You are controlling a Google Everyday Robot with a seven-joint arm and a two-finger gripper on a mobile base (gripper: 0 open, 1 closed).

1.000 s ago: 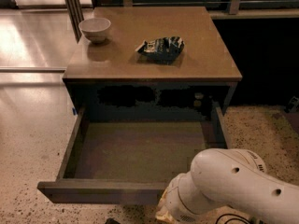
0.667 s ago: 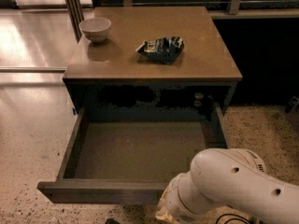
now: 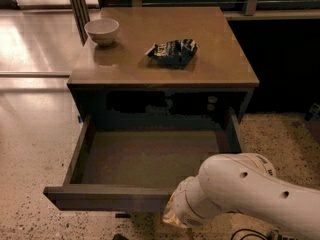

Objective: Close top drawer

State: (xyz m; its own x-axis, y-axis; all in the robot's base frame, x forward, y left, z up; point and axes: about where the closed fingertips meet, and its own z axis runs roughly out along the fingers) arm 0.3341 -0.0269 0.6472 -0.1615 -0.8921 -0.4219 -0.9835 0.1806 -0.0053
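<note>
The top drawer (image 3: pixel 150 156) of the brown wooden cabinet (image 3: pixel 165 76) stands pulled far out, with its grey-olive floor bare. Its flat dark front panel (image 3: pixel 105 198) is nearest to me at the bottom of the camera view. My white arm (image 3: pixel 250 194) comes in from the lower right, and its wrist end (image 3: pixel 180 215) sits just at the right part of the front panel. My gripper is visible just beyond the wrist, near the picture's lower edge.
On the cabinet top stand a white bowl (image 3: pixel 102 30) at the far left and a crumpled dark snack bag (image 3: pixel 173 51) near the middle. Speckled floor (image 3: pixel 30 149) lies to the left and right. A dark wall (image 3: pixel 285 59) is to the right of the cabinet.
</note>
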